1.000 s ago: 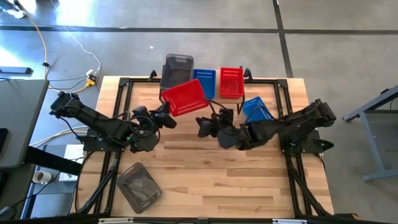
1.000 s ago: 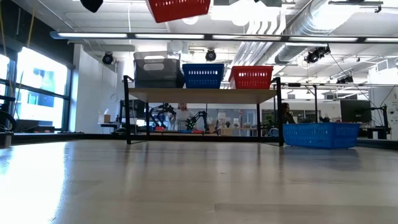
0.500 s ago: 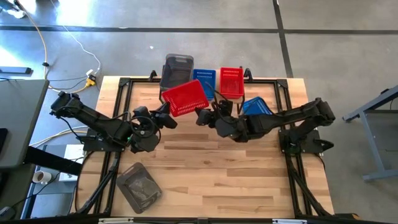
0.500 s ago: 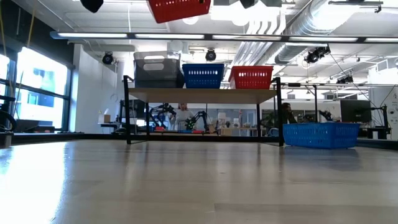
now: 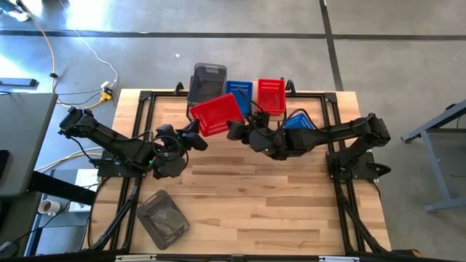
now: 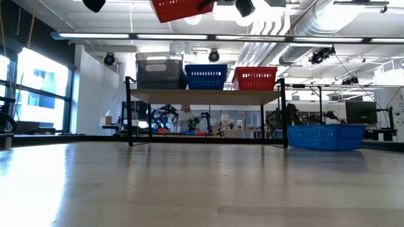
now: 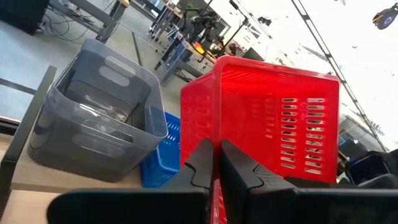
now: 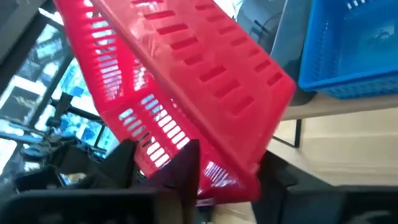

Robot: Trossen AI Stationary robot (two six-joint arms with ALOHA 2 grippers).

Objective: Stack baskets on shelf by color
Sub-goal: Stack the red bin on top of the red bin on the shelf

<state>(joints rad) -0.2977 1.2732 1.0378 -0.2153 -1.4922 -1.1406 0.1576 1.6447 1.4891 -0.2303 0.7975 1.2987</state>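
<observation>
Hanging in mid-air between the two arms, the red basket [image 5: 215,115] is the whole story right now. The left hand [image 5: 194,138] is pressed together on the basket's rim at its near-left side, holding it tilted well above the counter [image 5: 247,204]. The right hand [image 5: 239,131] sits at the basket's opposite short end, with one finger inside the wall and one outside; whether it has bitten down yet, I cannot tell.

The basket's long axis runs roughly left to right across the high view, so each arm has one short end. The shelf [image 6: 205,96] lies just beyond the basket, at the counter's far edge, and already carries a grey basket [image 5: 207,78], a blue basket [image 5: 239,93] and another red basket [image 5: 271,94] in a row. That red one is farthest right, nearer the right arm, so I'd judge a handover to that side makes sense.

Room is tight: the raised basket hangs close over the grey and blue ones, and another blue basket [image 5: 298,125] lies on the counter just beside the right arm. A second grey basket [image 5: 163,217] sits well apart near the front-left corner. Open counter lies toward the front.
</observation>
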